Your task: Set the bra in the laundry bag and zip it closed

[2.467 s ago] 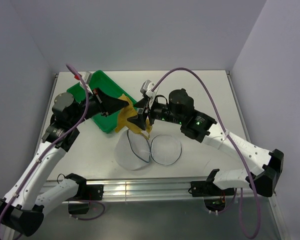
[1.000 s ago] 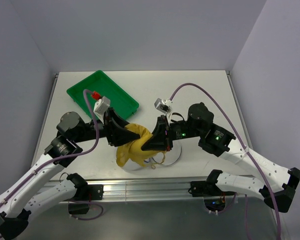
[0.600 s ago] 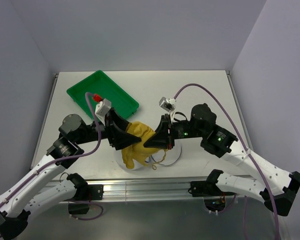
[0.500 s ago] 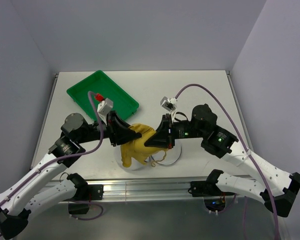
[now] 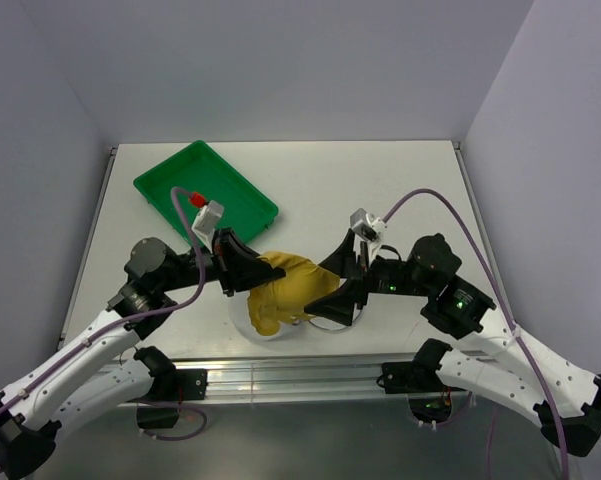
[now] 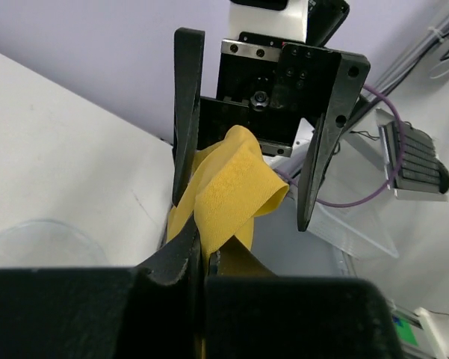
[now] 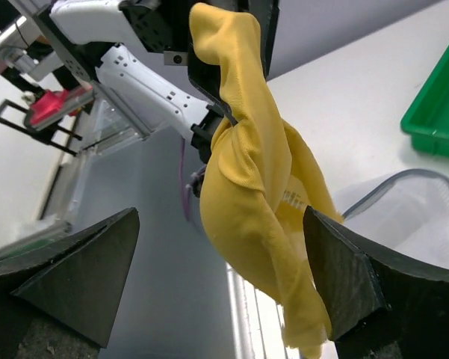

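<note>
Top view with both wrist views. Nearest the arm bases lies the laundry bag [image 7: 411,209], a translucent white mesh pouch with a dark rim, resting on the counter [image 5: 380,180] close to its near edge. Directly over it hangs the bra [image 5: 285,288], a mustard-yellow bundle of soft fabric. It covers much of the bag from above, and whether its lower end touches the mesh cannot be told. The left hand [image 5: 250,278] reaches in from the left with its fingers pinched tight on an upper fold of the bra, carrying it. The right hand [image 5: 322,292] faces it from the right. Its fingers are spread wide, one on either side of the hanging fabric, and grip nothing. Farther back and to the left, the green tray [image 5: 205,190] sits on the counter, a small gap from the bag.
</note>
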Robot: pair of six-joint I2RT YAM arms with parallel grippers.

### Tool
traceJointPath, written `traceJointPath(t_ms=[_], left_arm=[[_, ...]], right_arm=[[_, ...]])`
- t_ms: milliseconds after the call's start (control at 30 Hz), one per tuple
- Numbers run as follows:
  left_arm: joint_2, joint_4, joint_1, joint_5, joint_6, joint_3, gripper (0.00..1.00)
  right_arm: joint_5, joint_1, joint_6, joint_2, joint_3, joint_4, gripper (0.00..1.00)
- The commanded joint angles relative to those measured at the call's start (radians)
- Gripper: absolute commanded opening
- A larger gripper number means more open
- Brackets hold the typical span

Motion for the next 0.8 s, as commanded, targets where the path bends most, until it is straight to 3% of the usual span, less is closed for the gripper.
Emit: traceJointPath(t_ms=[0, 267, 333, 467, 600, 633, 667, 700, 733, 767], left_arm=[[0.025, 0.189, -0.005, 0.076, -0.104, -0.014, 0.00], [0.073, 0.228, -0.020, 0.136, -0.138, 0.003, 0.00], [0.077, 0.228, -0.027, 0.139, -0.139, 0.003, 0.00], [0.081, 0.214, -0.028, 0.130, -0.130, 0.003, 0.00], [0.076, 0.189, -0.030, 0.096, -0.112, 0.009, 0.00], [0.068, 0.177, -0.030, 0.081, -0.110, 0.011, 0.00], [0.065, 0.166, -0.030, 0.066, -0.109, 0.012, 0.00], [0.062, 0.150, -0.030, 0.029, -0.098, 0.018, 0.04], [0.056, 0.099, -0.030, 0.007, -0.087, 0.023, 0.12], [0.053, 0.070, -0.030, -0.016, -0.075, 0.028, 0.23]], right_arm=[[0.016, -0.005, -0.113, -0.041, -0.035, 0.085, 0.98], [-0.019, -0.005, -0.164, 0.061, 0.013, 0.068, 0.99], [-0.046, -0.005, -0.153, 0.077, 0.014, 0.094, 0.95], [-0.067, -0.005, -0.115, 0.089, 0.004, 0.141, 0.78], [-0.053, -0.002, -0.095, 0.080, -0.006, 0.138, 0.72], [-0.041, -0.004, -0.087, 0.063, -0.010, 0.138, 0.65], [-0.003, -0.004, -0.061, 0.049, -0.018, 0.140, 0.49], [0.015, -0.004, -0.049, 0.037, -0.030, 0.155, 0.40], [0.033, -0.005, -0.030, 0.011, -0.039, 0.166, 0.27], [0.050, -0.005, 0.008, -0.001, -0.045, 0.175, 0.07]])
